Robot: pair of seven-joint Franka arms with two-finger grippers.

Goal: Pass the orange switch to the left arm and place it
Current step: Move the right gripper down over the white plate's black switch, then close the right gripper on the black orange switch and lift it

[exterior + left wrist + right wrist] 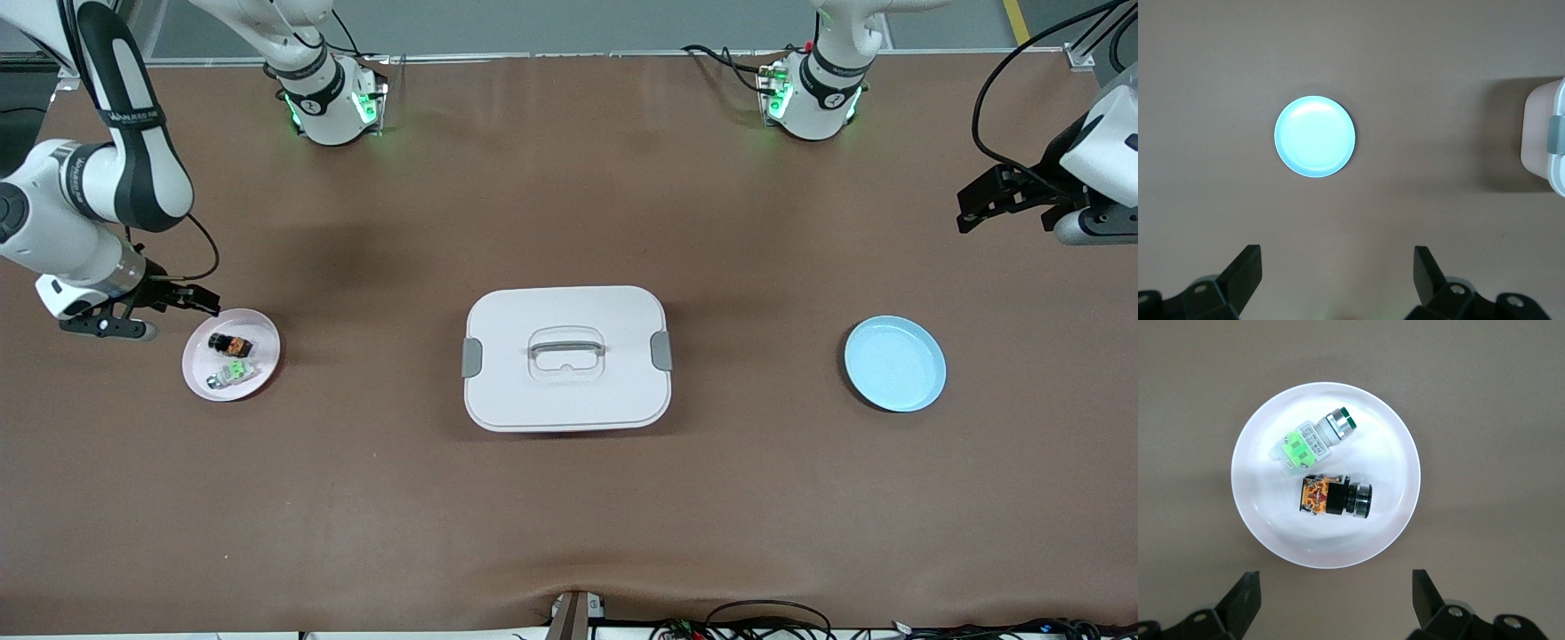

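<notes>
On the brown desk [569, 533], nearest to your camera, the box [567, 357] is sitting closed at the middle. Toward the right arm's end you are seeing a white plate [200, 378] carrying the green switch [231, 372] and, just beside it and slightly farther, the orange switch [230, 343]. The right tool [191, 299] is hovering beside this plate, fingers spread. Toward the other end a blue plate [894, 364] is lying, and the left tool [987, 199] is waiting above the desk, also spread.

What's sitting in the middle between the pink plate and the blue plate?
The front view shows the box, lid shut, on the table between the pink plate, which holds the orange switch, and the blue plate.
</notes>
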